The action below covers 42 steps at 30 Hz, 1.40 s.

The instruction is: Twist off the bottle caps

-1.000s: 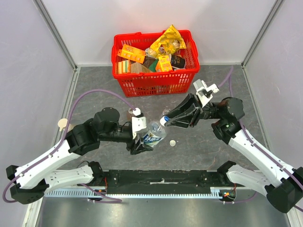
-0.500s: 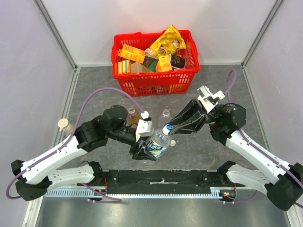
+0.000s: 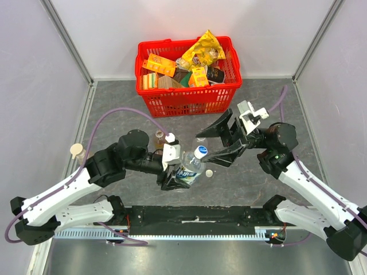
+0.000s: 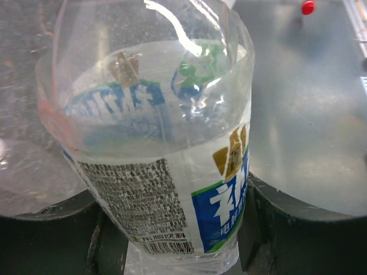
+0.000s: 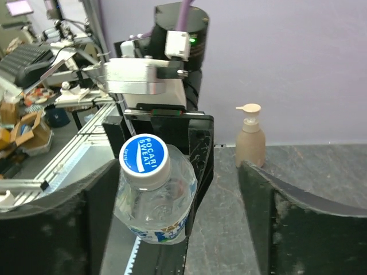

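A clear water bottle (image 3: 184, 171) with a blue and white label hangs tilted over the table's middle, and my left gripper (image 3: 174, 173) is shut on its lower body. In the left wrist view the bottle (image 4: 160, 172) fills the frame between the two dark fingers (image 4: 298, 229). Its blue cap (image 3: 200, 152) sits on the neck, facing my right gripper (image 3: 204, 147). That gripper stands open with a finger on either side of the cap and is not touching it. The right wrist view shows the blue cap (image 5: 144, 154) close to the left finger (image 5: 97, 229). A small pale cap (image 3: 210, 172) lies loose on the table.
A red basket (image 3: 186, 103) full of groceries stands at the back. A brownish bottle (image 3: 159, 137) stands just behind my left wrist. A beige pump bottle (image 3: 75, 150) stands at the far left, and it shows in the right wrist view as well (image 5: 250, 134).
My right gripper was shut on the blue cap and has now opened wide. The cap stays on the bottle. The left arm shifted the bottle slightly.
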Each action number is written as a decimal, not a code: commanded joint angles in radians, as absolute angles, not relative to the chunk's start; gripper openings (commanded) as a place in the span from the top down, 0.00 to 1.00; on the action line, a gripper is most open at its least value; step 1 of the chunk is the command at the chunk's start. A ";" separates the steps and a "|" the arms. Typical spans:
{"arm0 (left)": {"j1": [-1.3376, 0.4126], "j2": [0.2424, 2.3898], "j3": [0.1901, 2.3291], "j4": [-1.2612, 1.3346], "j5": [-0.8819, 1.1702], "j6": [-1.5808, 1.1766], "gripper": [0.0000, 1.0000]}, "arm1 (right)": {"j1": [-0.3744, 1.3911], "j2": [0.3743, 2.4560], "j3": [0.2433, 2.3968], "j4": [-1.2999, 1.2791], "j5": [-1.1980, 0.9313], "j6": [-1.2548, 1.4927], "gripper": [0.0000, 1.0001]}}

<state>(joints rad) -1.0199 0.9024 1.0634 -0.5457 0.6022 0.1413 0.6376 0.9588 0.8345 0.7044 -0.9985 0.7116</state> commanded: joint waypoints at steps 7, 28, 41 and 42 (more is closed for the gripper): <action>-1.028 0.914 1.074 -0.541 0.220 0.193 0.77 | 0.635 0.943 0.923 0.466 -0.801 0.591 0.02; -1.029 0.980 1.026 -0.557 -0.181 0.221 0.78 | 0.641 1.084 1.040 0.196 -0.425 0.673 0.14; -1.029 0.999 1.025 -0.558 -0.192 0.226 0.78 | 0.675 1.134 1.049 0.152 -0.403 0.689 0.34; -1.029 0.999 1.025 -0.558 -0.190 0.227 0.78 | 0.676 1.135 1.049 0.150 -0.406 0.687 0.35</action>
